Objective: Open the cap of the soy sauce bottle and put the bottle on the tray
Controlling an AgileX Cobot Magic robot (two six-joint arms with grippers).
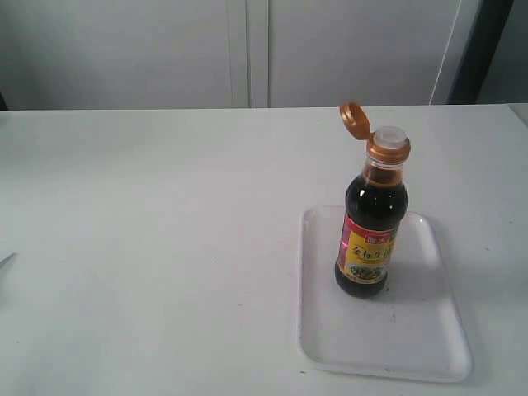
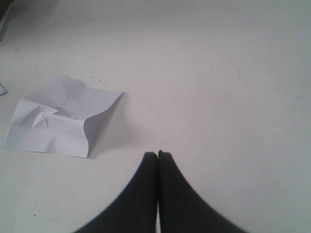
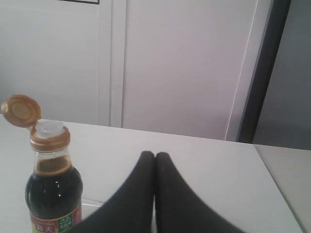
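Okay, we see the soy sauce bottle upright on the tray, toward its 10 o'clock corner, cap flipped back. Both our pincers are pressed closed and empty: left pincer near crumpled paper on the surface, right pincer apart from the bottle.

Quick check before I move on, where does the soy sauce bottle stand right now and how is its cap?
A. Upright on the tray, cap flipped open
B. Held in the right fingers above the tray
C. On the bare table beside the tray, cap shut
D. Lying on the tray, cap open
A: the soy sauce bottle stands upright on the tray, and the cap is swung back on its hinge, baring the white spout.
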